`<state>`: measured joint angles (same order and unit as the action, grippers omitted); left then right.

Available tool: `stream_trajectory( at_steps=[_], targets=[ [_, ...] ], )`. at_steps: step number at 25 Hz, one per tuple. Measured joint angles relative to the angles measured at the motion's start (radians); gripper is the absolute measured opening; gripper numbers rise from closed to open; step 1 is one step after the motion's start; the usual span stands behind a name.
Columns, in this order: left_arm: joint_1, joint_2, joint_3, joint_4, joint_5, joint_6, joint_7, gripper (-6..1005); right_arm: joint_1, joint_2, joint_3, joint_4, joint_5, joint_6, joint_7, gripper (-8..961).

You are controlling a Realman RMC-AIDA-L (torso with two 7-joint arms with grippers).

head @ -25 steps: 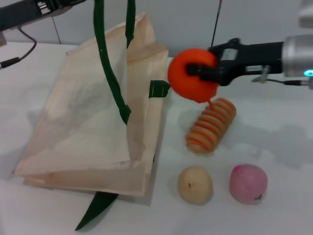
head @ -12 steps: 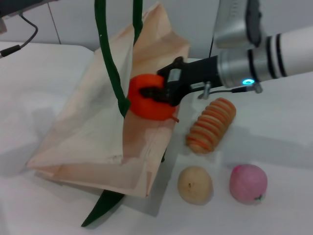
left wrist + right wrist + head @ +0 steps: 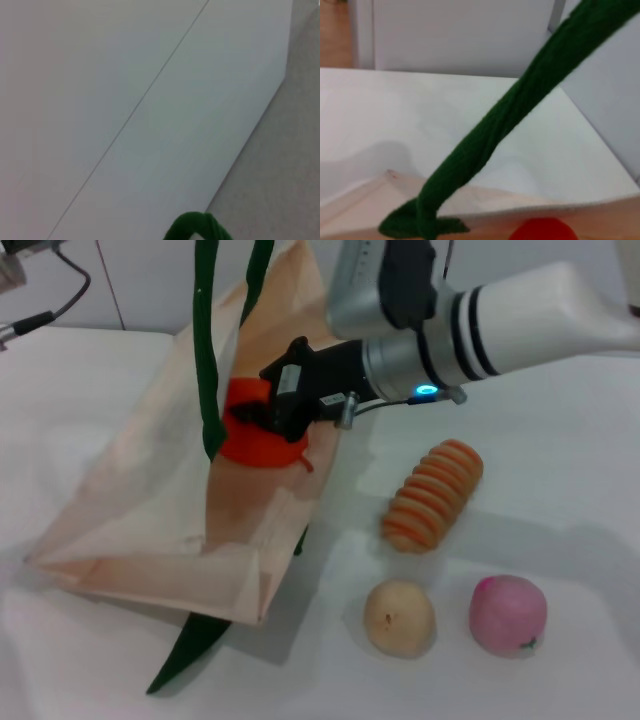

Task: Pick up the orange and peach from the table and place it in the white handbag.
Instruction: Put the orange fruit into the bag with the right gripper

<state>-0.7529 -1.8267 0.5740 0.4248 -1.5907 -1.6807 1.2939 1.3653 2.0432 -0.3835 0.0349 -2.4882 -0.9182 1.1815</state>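
Right gripper point(image 3: 262, 418) clamping the orange point(image 3: 255, 438) inside the handbag point(image 3: 150, 510) mouth, green strap point(image 3: 207, 350) hanging taut overhead, peach point(image 3: 508, 615) sitting on table point(image 3: 560, 490), left gripper unseen.

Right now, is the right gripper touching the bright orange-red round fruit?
Touching: in the head view the right gripper has its jaws clamped on the orange.

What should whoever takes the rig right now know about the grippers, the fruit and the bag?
Right gripper is shut on the orange, holding it inside the mouth of the white handbag, not yet released.
Left gripper is out of view; the bag's green straps run up out of frame.
Peach sits on the table, untouched.
Still to do: drop the orange, then fetch and bag the peach.
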Motion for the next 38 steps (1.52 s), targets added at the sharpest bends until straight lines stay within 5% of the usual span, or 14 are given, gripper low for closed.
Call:
stream_trajectory(
  at_steps=[17,38],
  targets=[
    [-0.034,-0.004,0.001,0.000,0.000,-0.004,-0.004,129,0.023,0.006,0.145,0.106,0.004,0.322,-0.230,82],
    [-0.054,-0.026,0.003,-0.010,-0.046,-0.004,-0.001,128,-0.004,0.006,0.372,0.153,0.006,0.420,-0.500,75]
  ],
)
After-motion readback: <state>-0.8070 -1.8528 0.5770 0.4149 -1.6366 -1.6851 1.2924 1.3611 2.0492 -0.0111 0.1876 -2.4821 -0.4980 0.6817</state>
